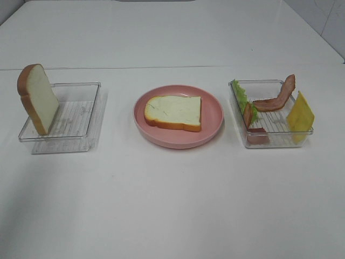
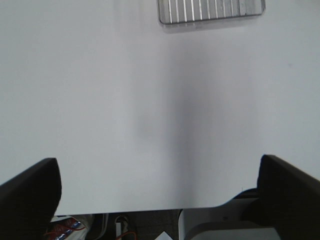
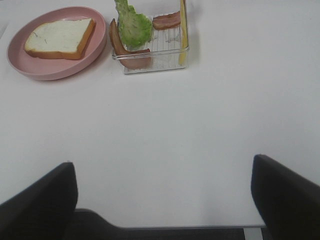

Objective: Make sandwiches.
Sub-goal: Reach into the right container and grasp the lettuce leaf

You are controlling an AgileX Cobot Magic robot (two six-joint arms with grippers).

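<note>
left gripper [image 2: 159, 172]: jaws spread wide, with only bare desk [image 1: 172, 205] between the fingers; it grips nothing.
right gripper [image 3: 162, 170]: jaws wide apart over bare desk, short of the food; nothing is held.
flat bread slice [image 1: 172, 112]: lies white face up on the pink plate [image 1: 178, 143], mid-desk.
upright bread slice [image 1: 39, 98]: stands on edge, leaning on the outer wall of the left tray [image 1: 81, 116], toward the desk's left edge.
right tray [image 1: 277, 141]: clear, toward the desk's right edge, just beside the plate.
lettuce leaf [image 1: 241, 96]: upright at the right tray's far corner on the plate side.
bacon strip [image 1: 277, 97]: arches up to the tray's far wall.
second bacon strip [image 1: 248, 114]: stands along the plate-side wall, touching the lettuce.
cheese square [image 1: 299, 114]: yellow, on edge against the tray's outer wall.
</note>
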